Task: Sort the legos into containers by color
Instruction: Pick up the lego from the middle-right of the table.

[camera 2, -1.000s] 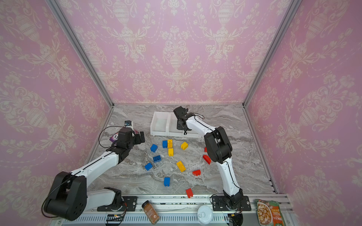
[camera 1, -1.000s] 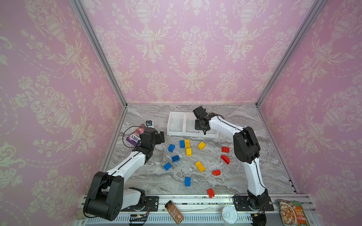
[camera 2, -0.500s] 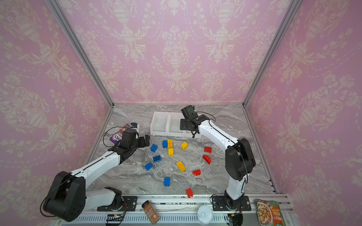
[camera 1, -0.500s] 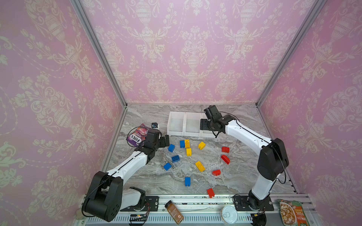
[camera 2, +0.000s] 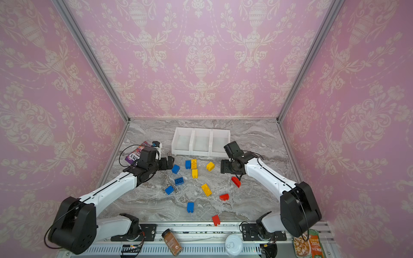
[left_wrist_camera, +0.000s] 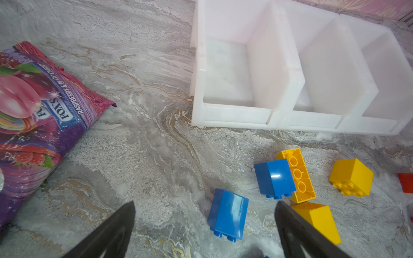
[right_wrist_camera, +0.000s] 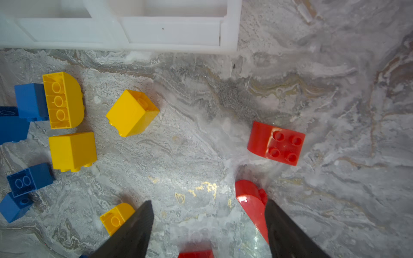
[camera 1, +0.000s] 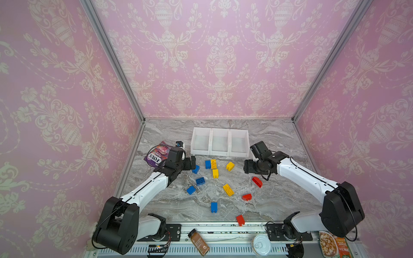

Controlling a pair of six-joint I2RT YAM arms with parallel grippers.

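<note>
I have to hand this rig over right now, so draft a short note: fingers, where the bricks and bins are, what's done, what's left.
Left gripper: fingers open, empty, by a blue brick.
Right gripper: fingers open, empty, by a red brick.
Bins: three joined in a row at the back, all look empty.
Bricks: blue, yellow and red, all loose on the table in front of the bins.
Done: nothing sorted.
Left: every brick, one colour per bin.

High stereo, close wrists, seemingly sharing containers (left_wrist_camera: 271, 67)
</note>
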